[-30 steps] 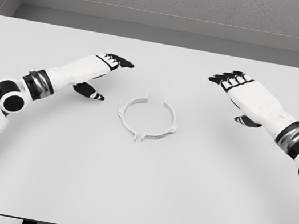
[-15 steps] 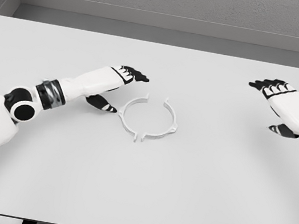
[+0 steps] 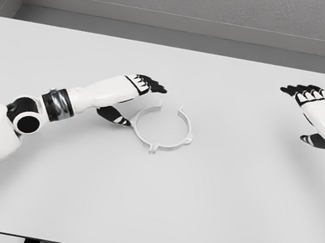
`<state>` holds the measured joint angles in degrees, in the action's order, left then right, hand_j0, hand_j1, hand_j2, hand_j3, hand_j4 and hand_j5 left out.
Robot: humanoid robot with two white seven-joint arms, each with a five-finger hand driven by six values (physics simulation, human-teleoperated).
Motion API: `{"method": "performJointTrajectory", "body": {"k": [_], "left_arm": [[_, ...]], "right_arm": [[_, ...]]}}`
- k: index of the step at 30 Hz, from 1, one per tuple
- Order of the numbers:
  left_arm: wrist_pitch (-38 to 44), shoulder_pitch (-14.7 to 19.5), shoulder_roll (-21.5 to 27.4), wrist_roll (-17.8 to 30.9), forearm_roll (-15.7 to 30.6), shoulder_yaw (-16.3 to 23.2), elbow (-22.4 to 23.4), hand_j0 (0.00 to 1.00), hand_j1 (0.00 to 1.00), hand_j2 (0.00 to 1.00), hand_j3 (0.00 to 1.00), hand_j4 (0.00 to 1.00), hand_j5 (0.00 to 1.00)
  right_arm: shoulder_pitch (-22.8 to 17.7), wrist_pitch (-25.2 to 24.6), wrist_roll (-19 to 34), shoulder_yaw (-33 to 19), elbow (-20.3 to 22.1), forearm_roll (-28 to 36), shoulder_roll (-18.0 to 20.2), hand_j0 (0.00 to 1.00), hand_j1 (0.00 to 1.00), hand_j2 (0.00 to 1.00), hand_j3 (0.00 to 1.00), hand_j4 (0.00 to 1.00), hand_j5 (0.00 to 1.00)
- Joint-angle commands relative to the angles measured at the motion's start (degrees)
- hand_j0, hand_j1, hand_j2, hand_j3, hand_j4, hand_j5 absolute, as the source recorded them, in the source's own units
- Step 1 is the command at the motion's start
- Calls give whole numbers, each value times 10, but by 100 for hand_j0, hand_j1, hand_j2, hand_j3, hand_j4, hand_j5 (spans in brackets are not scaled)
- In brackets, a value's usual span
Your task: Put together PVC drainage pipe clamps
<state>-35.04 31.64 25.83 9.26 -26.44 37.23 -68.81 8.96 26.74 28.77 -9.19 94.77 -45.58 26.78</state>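
I see the thin white plastic clamp ring (image 3: pixel 161 129) lying mid-table (image 3: pixel 208 218), matte and smooth, my left hand (image 3: pixel 130 97) now touching its left rim, fingers apart, while my right hand (image 3: pixel 315 114), relaxed, has retreated far right.

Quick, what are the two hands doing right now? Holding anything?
Left hand: open, holding nothing, right beside the clamp ring.
Right hand: open, holding nothing, far off to the right of the ring.

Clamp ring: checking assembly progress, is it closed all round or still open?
Open. The clamp ring lies flat on the table, with a gap showing at its far side.
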Motion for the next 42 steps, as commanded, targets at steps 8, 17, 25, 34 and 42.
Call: {"method": "performJointTrajectory", "body": {"k": [8, 17, 25, 34, 42], "left_arm": [[0, 4, 2, 0, 3, -2, 12, 100, 100, 100, 100, 100, 100], [0, 11, -3, 0, 3, -2, 35, 100, 100, 100, 100, 100, 100], [0, 12, -5, 0, 2, -2, 36, 100, 100, 100, 100, 100, 100], [0, 12, -5, 0, 2, -2, 36, 100, 100, 100, 100, 100, 100], [0, 12, -28, 0, -1, -1, 38, 100, 100, 100, 100, 100, 100]], "right_arm": [[1, 0, 0, 1, 1, 3, 0, 100, 100, 100, 100, 100, 100], [4, 0, 0, 2, 0, 3, 0, 100, 100, 100, 100, 100, 100], [3, 0, 0, 2, 0, 3, 0, 100, 100, 100, 100, 100, 100], [3, 0, 0, 2, 0, 3, 0, 100, 100, 100, 100, 100, 100], [3, 0, 0, 1, 0, 4, 0, 100, 100, 100, 100, 100, 100]]}}
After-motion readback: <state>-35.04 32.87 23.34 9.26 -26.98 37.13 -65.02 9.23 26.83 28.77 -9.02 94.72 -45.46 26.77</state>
